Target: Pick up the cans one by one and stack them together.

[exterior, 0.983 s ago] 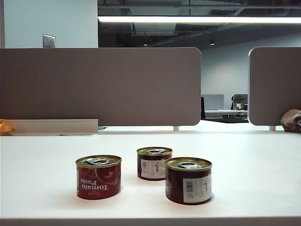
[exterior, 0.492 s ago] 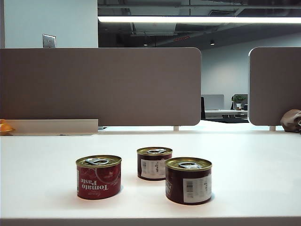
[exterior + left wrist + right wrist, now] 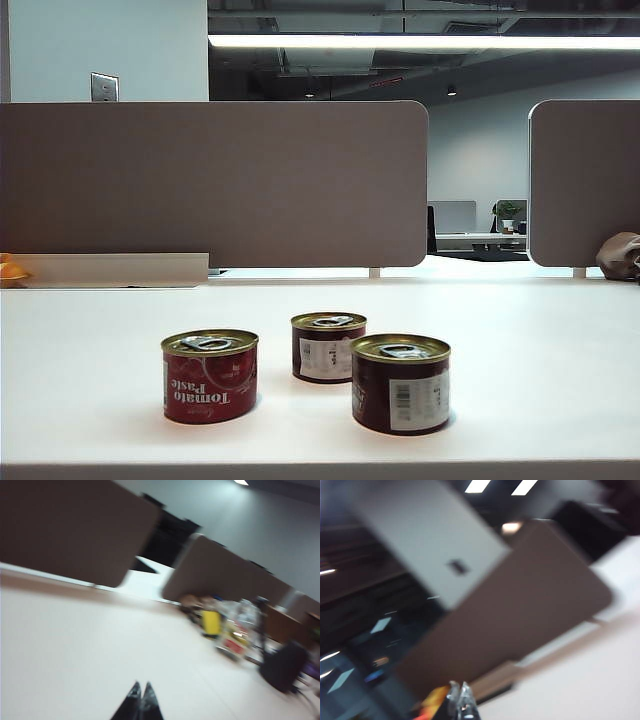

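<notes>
Left gripper point(image 3: 140, 700) clenched, empty, over white table point(image 3: 560, 350) | right gripper point(image 3: 460, 702) clenched, empty | near front edge: dark maroon barcode tin point(image 3: 400, 384), red Tomato Paste tin point(image 3: 209, 376) | behind, between them: second maroon tin point(image 3: 328, 347), all unstacked

grey desk partitions point(image 3: 213, 183) stand behind the white table point(image 3: 520, 340), under a ceiling strip light point(image 3: 420, 41).

red can point(image 3: 210, 377): 1
maroon cans point(image 3: 400, 384): 2
total cans on worktop point(image 3: 540, 340): 3
grey divider panels point(image 3: 215, 180): 2
</notes>
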